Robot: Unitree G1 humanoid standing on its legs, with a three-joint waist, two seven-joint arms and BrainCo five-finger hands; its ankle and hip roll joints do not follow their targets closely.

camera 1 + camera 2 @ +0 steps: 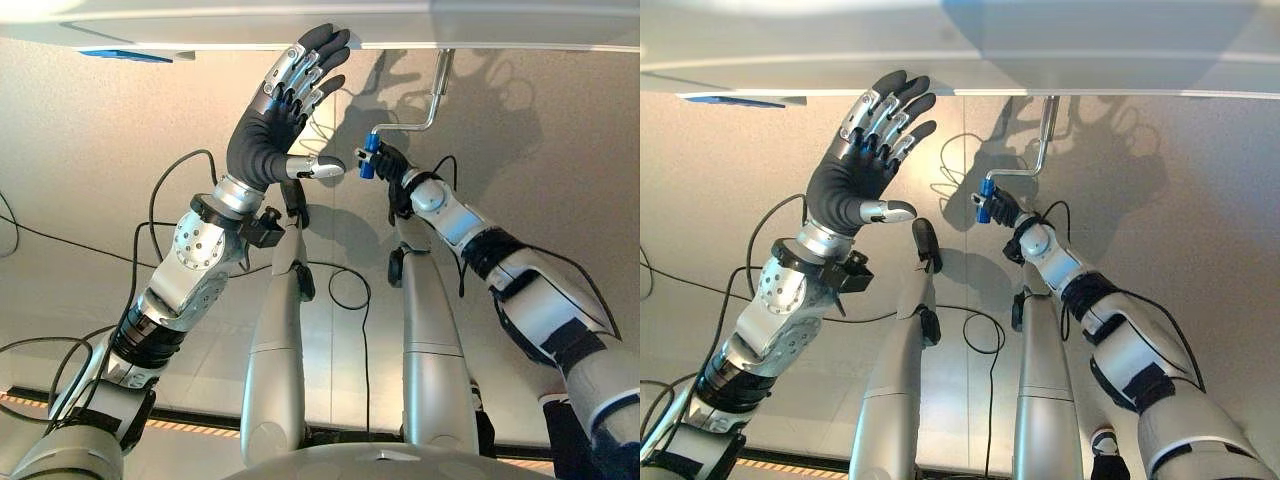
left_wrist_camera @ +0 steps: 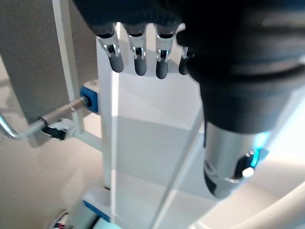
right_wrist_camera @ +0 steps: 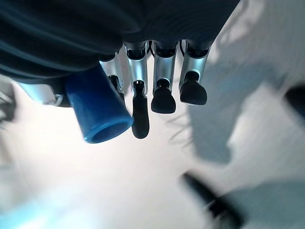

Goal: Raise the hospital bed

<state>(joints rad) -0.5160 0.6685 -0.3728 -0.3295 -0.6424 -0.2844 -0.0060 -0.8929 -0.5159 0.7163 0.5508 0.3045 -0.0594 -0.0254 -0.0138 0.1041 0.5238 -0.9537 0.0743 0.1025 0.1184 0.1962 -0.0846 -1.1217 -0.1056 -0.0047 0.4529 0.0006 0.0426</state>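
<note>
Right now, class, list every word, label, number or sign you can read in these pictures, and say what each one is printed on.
None can be read.
Blue crank handle, held in the right hand: plain, no print.
Metal crank rod: no markings.
White hospital bed frame, with the open left hand at its edge: no lettering visible.
Blue bracket on the frame: unmarked.

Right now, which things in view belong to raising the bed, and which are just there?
Part of the job:
- crank handle with blue grip
- right robot hand, curled round the grip
- hospital bed frame

Just there:
- left robot hand, open, fingers up by the frame
- floor
</note>
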